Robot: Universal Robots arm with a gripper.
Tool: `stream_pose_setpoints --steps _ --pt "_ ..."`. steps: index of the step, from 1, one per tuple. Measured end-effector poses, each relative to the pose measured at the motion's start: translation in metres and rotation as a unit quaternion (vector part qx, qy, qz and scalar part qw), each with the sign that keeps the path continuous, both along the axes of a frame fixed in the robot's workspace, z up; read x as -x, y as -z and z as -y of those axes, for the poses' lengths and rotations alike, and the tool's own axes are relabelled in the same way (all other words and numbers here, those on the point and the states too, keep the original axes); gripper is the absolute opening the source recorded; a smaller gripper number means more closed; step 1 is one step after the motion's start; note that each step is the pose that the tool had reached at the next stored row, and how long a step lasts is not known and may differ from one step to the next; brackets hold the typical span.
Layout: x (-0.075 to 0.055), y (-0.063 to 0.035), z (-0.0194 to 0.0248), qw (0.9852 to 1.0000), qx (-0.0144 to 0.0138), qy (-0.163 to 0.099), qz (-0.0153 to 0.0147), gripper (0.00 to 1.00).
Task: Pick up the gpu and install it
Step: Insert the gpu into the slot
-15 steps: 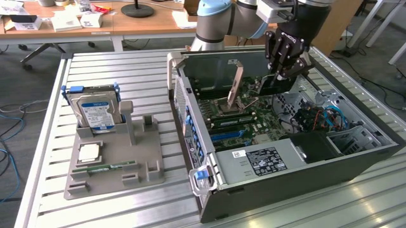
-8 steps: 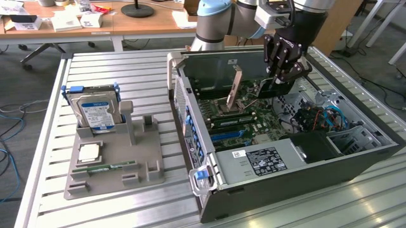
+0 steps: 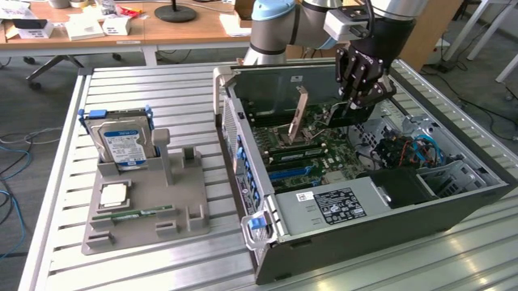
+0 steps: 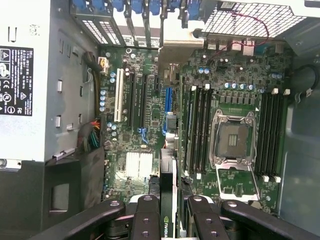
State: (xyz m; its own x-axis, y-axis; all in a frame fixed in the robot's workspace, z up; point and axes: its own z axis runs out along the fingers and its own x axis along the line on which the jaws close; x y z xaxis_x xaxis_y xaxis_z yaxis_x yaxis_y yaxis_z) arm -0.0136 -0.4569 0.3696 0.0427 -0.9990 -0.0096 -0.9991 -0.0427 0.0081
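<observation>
Gripped edge-on by the partly closed gripper (image 4: pixel 172 207), the gpu (image 4: pixel 167 175) is held above the blue slot (image 4: pixel 168 100), long axis parallel to it.

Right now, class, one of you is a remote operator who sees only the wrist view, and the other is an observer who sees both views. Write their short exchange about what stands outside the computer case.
Operator: My wrist view shows the gpu edge-on in the gripper, over the motherboard. What is beside the case?
Observer: On the exterior view's left, a grey holder sits on the slatted table.
Operator: Is anything in it?
Observer: A hard drive stands upright in it, its label facing the camera.
</observation>
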Motion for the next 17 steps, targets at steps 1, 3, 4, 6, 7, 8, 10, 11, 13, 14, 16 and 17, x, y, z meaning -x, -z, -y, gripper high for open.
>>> stream_pose_setpoints --steps 1,3,4,6,7,8,10,11,13,14,16,17 --pt "0.0 0.0004 0.0 1.0 0.0 0.0 0.0 0.26" --pt "0.0001 0.0011 0.0 1.0 0.0 0.0 0.0 0.26" --pt "0.0001 0.0014 0.0 1.0 0.0 0.0 0.0 0.26" --pt "0.0002 0.0017 -0.0001 1.0 0.0 0.0 0.0 0.26" --pt "0.0002 0.0036 -0.0003 1.0 0.0 0.0 0.0 0.26" --pt "0.0002 0.0047 -0.0004 1.0 0.0 0.0 0.0 0.26" --pt "0.0003 0.0048 -0.0004 1.0 0.0 0.0 0.0 0.26" --pt "0.0003 0.005 -0.0004 1.0 0.0 0.0 0.0 0.26" --pt "0.0003 0.0057 -0.0004 1.0 -0.0001 0.0 0.0 0.26" --pt "0.0003 0.0061 -0.0004 1.0 0.0 0.0 0.0 0.26" --pt "0.0003 0.0069 -0.0005 1.0 -0.0001 0.0 0.0 0.26" --pt "0.0003 0.0072 -0.0004 1.0 0.0 0.0 0.0 0.26"
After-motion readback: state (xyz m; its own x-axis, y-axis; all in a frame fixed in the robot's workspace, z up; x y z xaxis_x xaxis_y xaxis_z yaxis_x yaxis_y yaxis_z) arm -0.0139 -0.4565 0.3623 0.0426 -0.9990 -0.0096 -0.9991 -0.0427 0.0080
